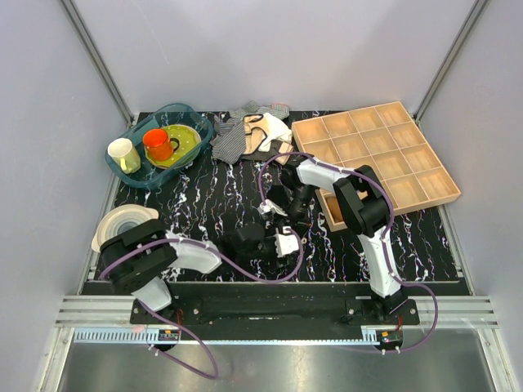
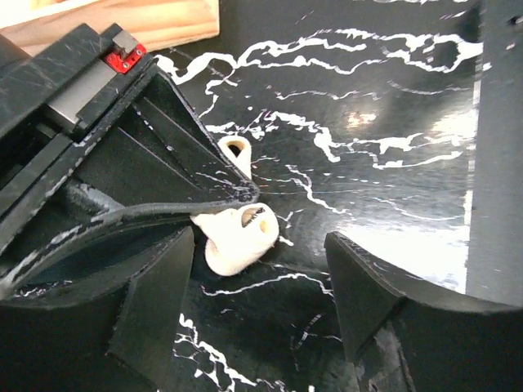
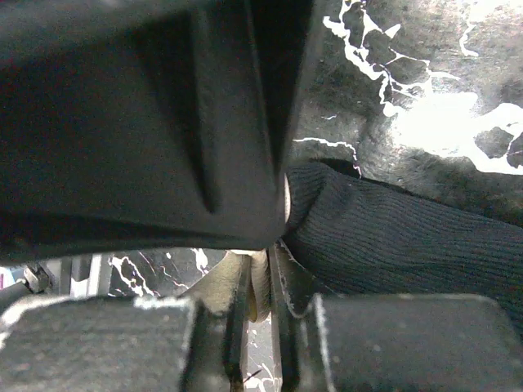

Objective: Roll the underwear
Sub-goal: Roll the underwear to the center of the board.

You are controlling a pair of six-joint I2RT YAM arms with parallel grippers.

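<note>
Slippage is the worry. The right pincer (image 3: pixel 260 294), almost pressed together, seems to pinch only the cream patch (image 2: pixel 237 241) of the soft black ribbed underwear (image 3: pixel 392 237), so a tug could pull the cloth free and loosen the roll. The left pincer (image 2: pixel 257 265) is spread wide just beside it and might nip the other arm's finger instead. The garment sits bunched, a thick hem showing, on the black marbled worktop (image 2: pixel 392 122) just off the near-left corner of the pale wooden compartment tray (image 1: pixel 394 166).

underwear (image 3: pixel 392 237) mid-table, compartment tray (image 1: pixel 409 167) right, bin (image 1: pixel 176 107) back left, cloth (image 1: pixel 233 140) behind
</note>
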